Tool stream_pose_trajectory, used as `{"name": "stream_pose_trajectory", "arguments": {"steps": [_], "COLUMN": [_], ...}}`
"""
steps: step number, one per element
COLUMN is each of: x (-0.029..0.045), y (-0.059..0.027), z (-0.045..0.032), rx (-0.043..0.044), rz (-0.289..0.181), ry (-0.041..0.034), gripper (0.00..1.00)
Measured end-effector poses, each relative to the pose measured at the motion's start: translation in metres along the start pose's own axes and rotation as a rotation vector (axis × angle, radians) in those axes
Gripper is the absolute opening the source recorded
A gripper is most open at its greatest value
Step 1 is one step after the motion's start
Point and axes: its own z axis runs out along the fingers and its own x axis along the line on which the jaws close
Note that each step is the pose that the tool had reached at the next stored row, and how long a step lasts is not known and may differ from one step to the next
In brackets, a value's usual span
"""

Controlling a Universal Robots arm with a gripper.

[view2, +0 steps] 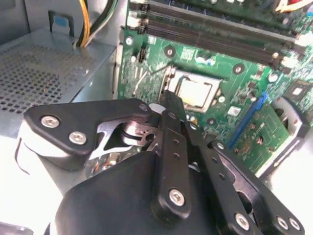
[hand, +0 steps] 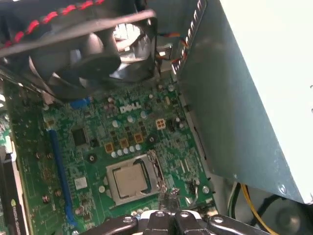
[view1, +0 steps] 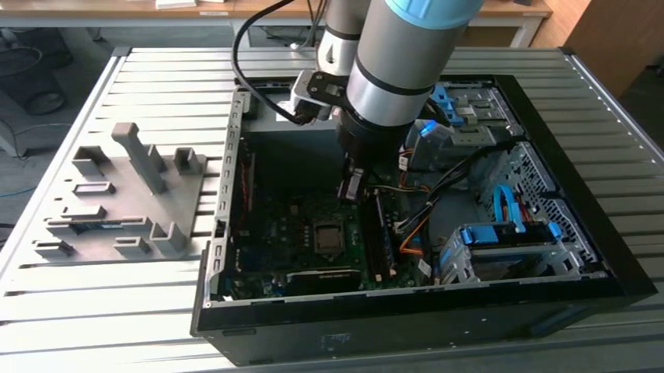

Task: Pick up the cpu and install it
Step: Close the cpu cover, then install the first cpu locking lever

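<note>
The cpu [hand: 131,178], a small square chip with a pale metal top, lies flat in the metal-framed socket [hand: 154,169] on the green motherboard; the second wrist view shows the cpu [view2: 195,93] there too. My gripper [view2: 172,102] hangs just above the board beside the socket, its dark fingers [view2: 174,128] pressed together with nothing between them. In the first wrist view the gripper [hand: 170,213] sits at the socket's edge. From the exterior view, the gripper [view1: 351,188] is inside the open computer case, a little beyond the socket [view1: 330,235].
A grey power-supply box [hand: 254,98] walls one side, and a black fan [hand: 88,44] overhangs the board. Memory slots [view2: 210,29] run past the socket. Blue-tabbed drive cages [view1: 508,241] and cables fill the exterior view's right. A grey parts fixture [view1: 124,202] stands on the left.
</note>
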Motion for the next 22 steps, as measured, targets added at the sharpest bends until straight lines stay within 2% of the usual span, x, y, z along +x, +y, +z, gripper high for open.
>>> {"name": "stream_pose_trajectory", "arguments": {"steps": [3,4,22], "x": [0.0003,0.0004,0.0004], "y": [0.0009,0.0011,0.0011], "z": [0.0004,0.0006,0.0005], "rx": [0.0511,0.0642,0.0998], "rz": [-0.005,-0.006,-0.009], "ry": [-0.0157,-0.0198,-0.0308], "gripper": [0.10,0.10,0.10]}}
